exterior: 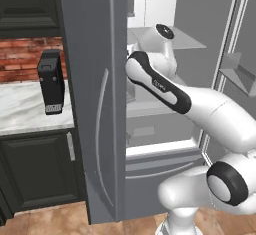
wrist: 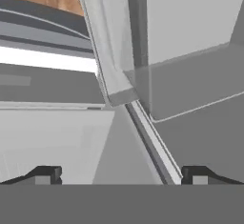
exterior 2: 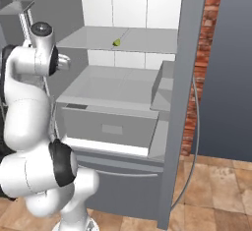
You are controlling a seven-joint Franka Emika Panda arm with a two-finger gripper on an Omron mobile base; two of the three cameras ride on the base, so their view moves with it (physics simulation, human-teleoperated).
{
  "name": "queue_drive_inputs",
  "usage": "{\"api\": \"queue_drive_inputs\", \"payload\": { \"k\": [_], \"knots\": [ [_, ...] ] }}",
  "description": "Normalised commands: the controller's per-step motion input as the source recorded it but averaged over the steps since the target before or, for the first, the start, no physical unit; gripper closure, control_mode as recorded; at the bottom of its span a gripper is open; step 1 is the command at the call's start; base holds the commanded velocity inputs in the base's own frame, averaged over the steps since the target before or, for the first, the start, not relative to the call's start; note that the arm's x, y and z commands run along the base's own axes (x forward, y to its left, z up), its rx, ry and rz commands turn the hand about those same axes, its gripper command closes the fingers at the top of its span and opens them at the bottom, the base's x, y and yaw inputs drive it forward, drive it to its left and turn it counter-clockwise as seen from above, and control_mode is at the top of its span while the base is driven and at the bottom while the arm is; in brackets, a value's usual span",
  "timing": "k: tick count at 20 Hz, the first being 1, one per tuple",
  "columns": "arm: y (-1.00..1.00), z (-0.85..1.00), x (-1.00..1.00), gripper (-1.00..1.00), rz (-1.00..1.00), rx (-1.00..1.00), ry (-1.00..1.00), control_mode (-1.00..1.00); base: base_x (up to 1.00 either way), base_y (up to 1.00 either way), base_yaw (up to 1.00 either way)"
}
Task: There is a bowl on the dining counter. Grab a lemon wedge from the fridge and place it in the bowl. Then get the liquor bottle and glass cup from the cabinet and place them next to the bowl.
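The grey steel fridge stands with both doors swung open, showing white-grey shelves and drawers. A small yellow-green lemon wedge lies on the upper shelf, near its middle. My arm reaches into the fridge from the left side, with its wrist at shelf height, left of the wedge and well apart from it. In the hand view my gripper is open and holds nothing; it looks down over a drawer top and a door bin. The bowl, bottle and cup are out of view.
The left fridge door stands close beside my arm, and the right door carries bins. A black appliance stands on a marble worktop above a low black cabinet. The floor is brown tile.
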Motion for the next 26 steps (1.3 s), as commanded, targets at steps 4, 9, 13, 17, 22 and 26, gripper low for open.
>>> {"api": "queue_drive_inputs", "payload": {
  "k": [4, 9, 13, 17, 22, 26],
  "knots": [
    [-0.2, 0.26, -0.39, -1.0, 0.0, -0.03, -0.09, -1.0, 0.0, 0.0, 0.0],
    [-0.99, 0.44, -0.02, -1.0, -0.03, 0.0, -0.01, -1.0, 0.0, 0.0, 0.0],
    [-0.99, 0.48, 0.02, -1.0, -0.05, 0.0, -0.02, -1.0, 0.0, 0.0, 0.0],
    [-0.89, 0.04, 0.01, -1.0, -0.08, -0.04, 0.0, -1.0, 0.0, 0.0, 0.0],
    [-0.59, -0.03, 0.03, -1.0, -0.08, -0.15, 0.0, -1.0, 0.0, 0.0, 0.0],
    [-0.04, -0.12, 0.0, -1.0, 0.0, -0.11, 0.0, -1.0, 0.0, 0.0, 0.0]
  ]
}}
